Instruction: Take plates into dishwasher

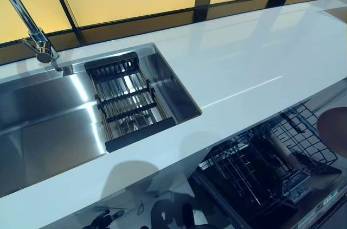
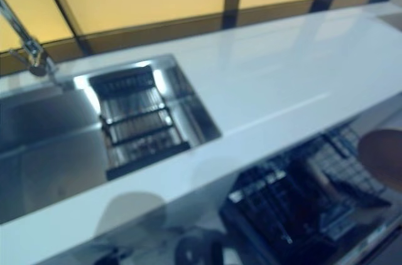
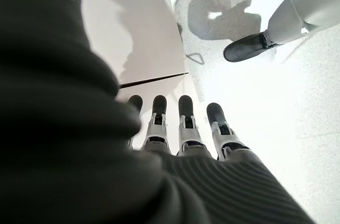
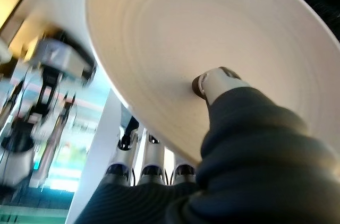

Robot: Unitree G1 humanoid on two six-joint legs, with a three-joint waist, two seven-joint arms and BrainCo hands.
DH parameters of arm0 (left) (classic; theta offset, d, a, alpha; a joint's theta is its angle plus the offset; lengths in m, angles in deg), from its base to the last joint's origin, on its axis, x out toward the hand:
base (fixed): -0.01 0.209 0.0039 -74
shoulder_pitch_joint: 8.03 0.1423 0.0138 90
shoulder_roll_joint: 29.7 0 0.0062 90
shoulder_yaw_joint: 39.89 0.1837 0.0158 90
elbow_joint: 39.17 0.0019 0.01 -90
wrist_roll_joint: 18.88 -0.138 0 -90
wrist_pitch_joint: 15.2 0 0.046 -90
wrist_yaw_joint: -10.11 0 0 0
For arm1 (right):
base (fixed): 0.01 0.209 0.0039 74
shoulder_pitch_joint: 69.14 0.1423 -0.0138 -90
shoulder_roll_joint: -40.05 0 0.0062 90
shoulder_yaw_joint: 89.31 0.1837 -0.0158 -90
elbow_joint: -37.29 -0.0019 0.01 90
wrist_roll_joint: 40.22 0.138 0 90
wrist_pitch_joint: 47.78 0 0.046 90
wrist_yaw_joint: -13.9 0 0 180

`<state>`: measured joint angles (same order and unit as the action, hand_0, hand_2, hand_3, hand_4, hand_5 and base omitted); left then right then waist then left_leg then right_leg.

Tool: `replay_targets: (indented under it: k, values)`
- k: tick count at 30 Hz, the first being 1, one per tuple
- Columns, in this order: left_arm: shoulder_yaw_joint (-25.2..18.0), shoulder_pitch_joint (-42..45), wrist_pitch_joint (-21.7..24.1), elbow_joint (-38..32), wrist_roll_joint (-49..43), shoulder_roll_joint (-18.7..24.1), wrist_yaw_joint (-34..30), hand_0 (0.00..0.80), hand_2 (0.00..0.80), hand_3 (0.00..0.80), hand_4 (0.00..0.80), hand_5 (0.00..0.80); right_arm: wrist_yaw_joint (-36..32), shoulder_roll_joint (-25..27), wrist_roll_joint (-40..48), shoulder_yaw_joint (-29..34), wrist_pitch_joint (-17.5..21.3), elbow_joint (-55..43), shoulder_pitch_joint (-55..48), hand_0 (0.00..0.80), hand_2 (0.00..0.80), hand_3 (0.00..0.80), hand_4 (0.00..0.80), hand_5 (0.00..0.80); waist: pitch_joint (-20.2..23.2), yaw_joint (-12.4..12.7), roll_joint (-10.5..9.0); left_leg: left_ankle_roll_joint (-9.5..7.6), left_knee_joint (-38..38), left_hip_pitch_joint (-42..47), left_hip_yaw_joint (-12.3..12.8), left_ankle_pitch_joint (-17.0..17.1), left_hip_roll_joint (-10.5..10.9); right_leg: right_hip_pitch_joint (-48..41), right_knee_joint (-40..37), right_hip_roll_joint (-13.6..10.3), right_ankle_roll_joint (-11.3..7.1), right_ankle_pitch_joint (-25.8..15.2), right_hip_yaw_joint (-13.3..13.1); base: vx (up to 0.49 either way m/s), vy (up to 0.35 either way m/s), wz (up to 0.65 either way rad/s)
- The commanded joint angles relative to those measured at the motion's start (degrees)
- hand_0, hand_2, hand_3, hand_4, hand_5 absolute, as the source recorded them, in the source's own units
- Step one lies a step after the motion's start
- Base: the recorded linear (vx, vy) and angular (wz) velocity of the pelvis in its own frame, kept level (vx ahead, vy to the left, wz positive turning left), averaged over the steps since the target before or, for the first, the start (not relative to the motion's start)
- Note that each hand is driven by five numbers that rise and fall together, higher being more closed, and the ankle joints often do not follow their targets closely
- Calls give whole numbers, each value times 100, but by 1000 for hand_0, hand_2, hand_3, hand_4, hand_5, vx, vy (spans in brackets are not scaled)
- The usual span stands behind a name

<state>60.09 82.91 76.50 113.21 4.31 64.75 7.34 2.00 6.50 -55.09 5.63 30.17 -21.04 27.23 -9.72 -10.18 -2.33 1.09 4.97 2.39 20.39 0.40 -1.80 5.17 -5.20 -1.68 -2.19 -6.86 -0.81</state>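
Observation:
My right hand [image 4: 234, 128] is shut on a pale round plate [image 4: 212, 27]. Its thumb [image 4: 215, 82] presses on the plate's face and its fingers [image 4: 151, 163] lie behind the rim. In the left eye view a round brownish edge at the far right [image 1: 332, 130], over the open dishwasher's black wire rack [image 1: 260, 169], looks like this plate. The rack sits pulled out below the counter's front edge. My left hand [image 3: 183, 128] shows in the left wrist view, low by the white cabinet front [image 3: 133, 27], with straight fingers holding nothing.
A long white countertop [image 1: 244, 61] runs across the view. At its left is a steel sink [image 1: 49, 126] holding a black-framed drying rack [image 1: 127, 101], with a faucet [image 1: 32, 28] behind. A person's dark shoe [image 3: 249, 49] stands on the floor near my left hand.

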Motion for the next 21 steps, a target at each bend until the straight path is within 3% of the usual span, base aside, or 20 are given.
replay_targets:
  k: [1,13,21]
  values:
    - [-185,-274,136,228,-182,-71,-36,0,0,0,0,0,-82,-115,270,345,-541,5,191,800,800,800,800,800,-76,77,-40,-193,3,227,-183,-585,11,-370,20,101,-299,508,316,0,0,0]
    - [-402,-215,238,255,-224,-151,-82,0,0,0,0,0,-437,-915,20,350,-1339,-897,143,800,800,800,800,800,-133,11,12,-198,3,262,-146,-576,17,-381,20,89,-262,499,278,3,5,0]
    - [-455,-193,250,231,-168,-241,-49,0,0,0,0,0,-183,-1349,75,299,-1553,-1586,162,800,800,800,800,800,-185,-32,24,-217,3,313,-138,-580,24,-418,20,87,-256,499,263,0,0,0]
